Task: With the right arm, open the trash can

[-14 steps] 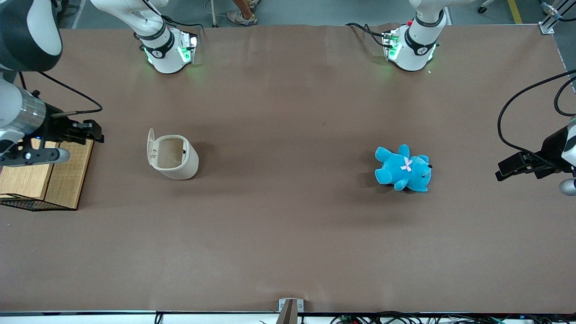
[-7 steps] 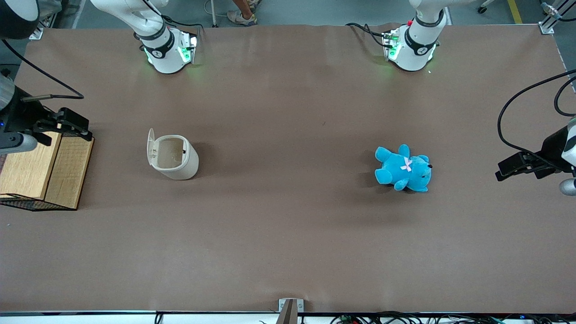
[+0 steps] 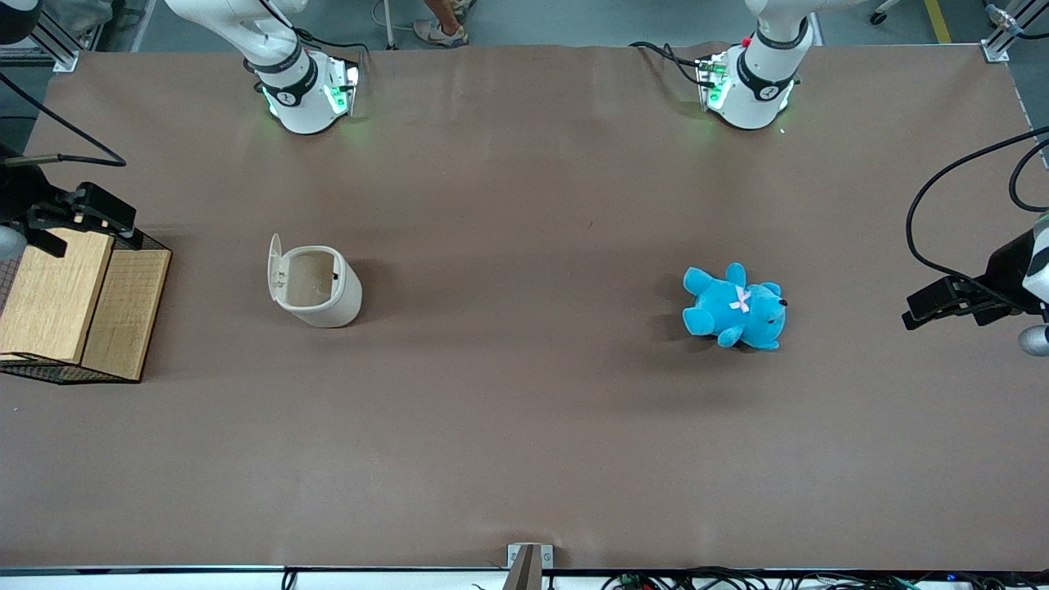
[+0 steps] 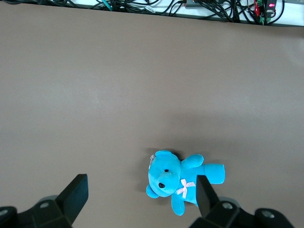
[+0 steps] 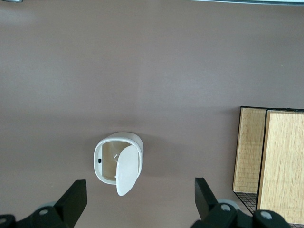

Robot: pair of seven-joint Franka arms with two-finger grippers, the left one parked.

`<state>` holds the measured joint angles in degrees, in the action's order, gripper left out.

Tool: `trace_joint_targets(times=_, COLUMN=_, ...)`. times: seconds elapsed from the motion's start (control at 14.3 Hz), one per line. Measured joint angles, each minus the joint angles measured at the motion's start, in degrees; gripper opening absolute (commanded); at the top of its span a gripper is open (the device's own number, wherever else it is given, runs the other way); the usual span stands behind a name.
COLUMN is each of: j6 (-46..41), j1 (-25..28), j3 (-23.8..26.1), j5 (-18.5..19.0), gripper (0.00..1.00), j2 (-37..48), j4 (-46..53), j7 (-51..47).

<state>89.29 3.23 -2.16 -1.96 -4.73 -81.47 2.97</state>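
On the brown table (image 3: pixel 524 426), which fills nearly the whole front view, the trash can (image 3: pixel 315 283) stands with its lid (image 3: pixel 274 266) flipped up and its inside showing. Toward the working arm's end sits a wood-and-mesh box (image 3: pixel 74 307), and above it hangs the gripper (image 3: pixel 78 215), its fingers spread wide with nothing between them. A blue teddy (image 3: pixel 735 308) lies toward the parked arm's end. Grey floor (image 3: pixel 574 20) shows past the table's edge.

Cream-white trash can (image 3: pixel 315 285); bright blue teddy (image 3: pixel 735 307), pink bow; brown table (image 3: pixel 524 426); black gripper (image 3: pixel 78 213).
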Motion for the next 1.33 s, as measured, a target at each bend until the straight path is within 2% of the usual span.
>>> trace_joint_targets(times=0.42, j6=0.0, j1=-2.1, j3=0.0, j5=0.0, gripper=1.00, j2=1.7, j4=-2.1, j7=0.0)
trace_joint_targets(times=1.33, j6=0.8, j1=-2.5, j3=0.2, j5=1.3, gripper=1.00, j2=1.7, j4=-3.8, j7=0.0)
